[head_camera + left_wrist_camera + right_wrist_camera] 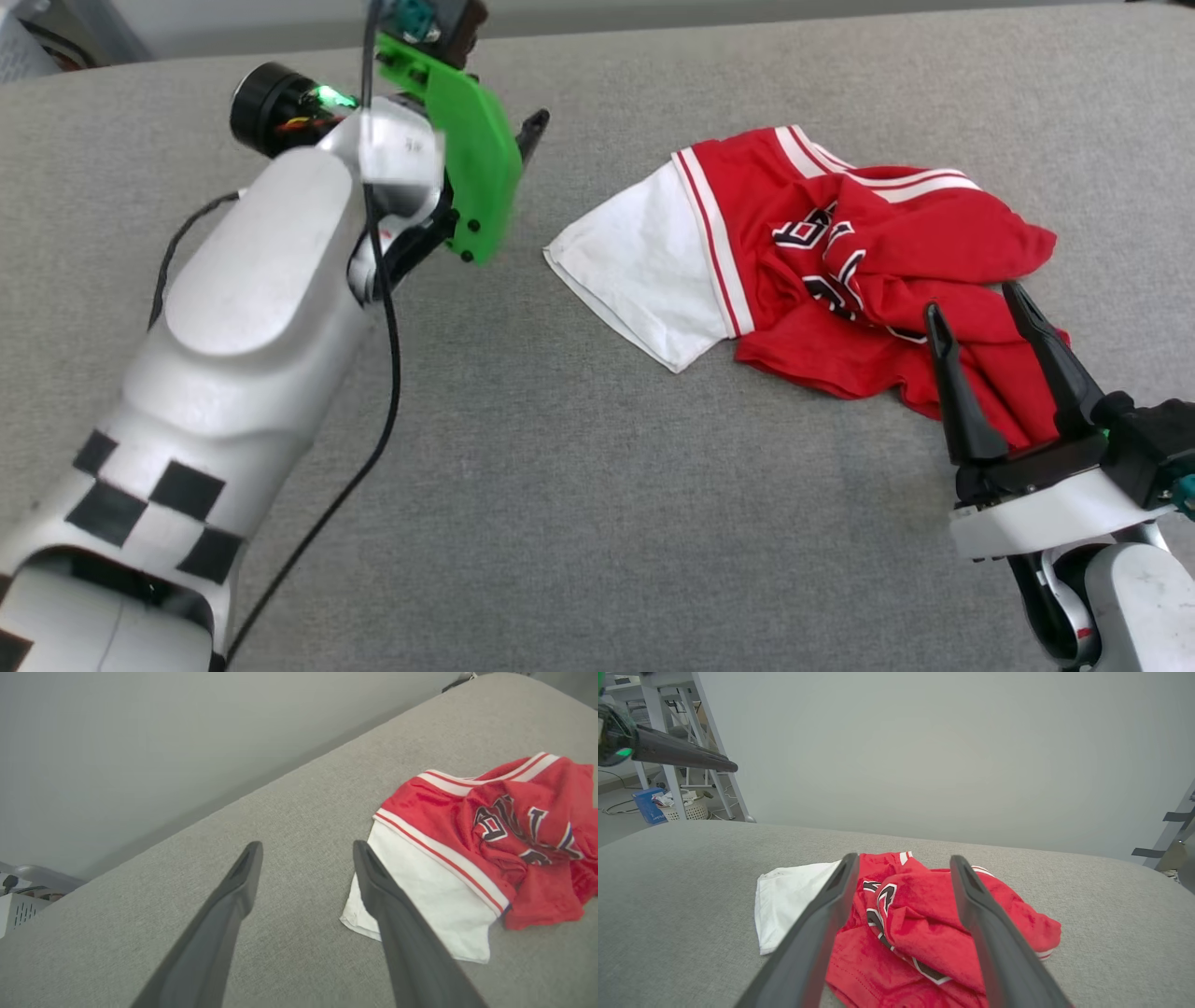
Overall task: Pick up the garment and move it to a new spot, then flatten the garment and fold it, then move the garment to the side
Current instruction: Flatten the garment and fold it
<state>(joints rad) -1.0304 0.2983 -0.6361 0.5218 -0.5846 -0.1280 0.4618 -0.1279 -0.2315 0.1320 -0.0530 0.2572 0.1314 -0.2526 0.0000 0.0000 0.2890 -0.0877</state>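
Dealing with a red jersey-style cotton T-shirt (pixel 840 271) with white sleeves and black lettering, lying bunched in a heap on the grey cloth-covered bench (pixel 560 523), not yet flattened. Stretching crosswise in front of the robot, with one white sleeve (pixel 635 266) spreading out flat at the end toward the left arm and the red body piling up at the end toward the right arm.

Showing the right end effector (pixel 973 301) spread wide and gripping nothing, fingers poising at the near red edge of the T-shirt and pointing across the heap. Hanging over the cloth, not touching it.

Showing the left end effector (pixel 307 843) wide apart too and empty, standing well clear of the T-shirt beyond its white sleeve, with the sleeve's corner showing between the fingers, beside the right one.

Judging the right arm much the nearer, and the red end the likely place for a coming grasp. Needing a longer reach toward the T-shirt before taking the sleeve end with the left arm.
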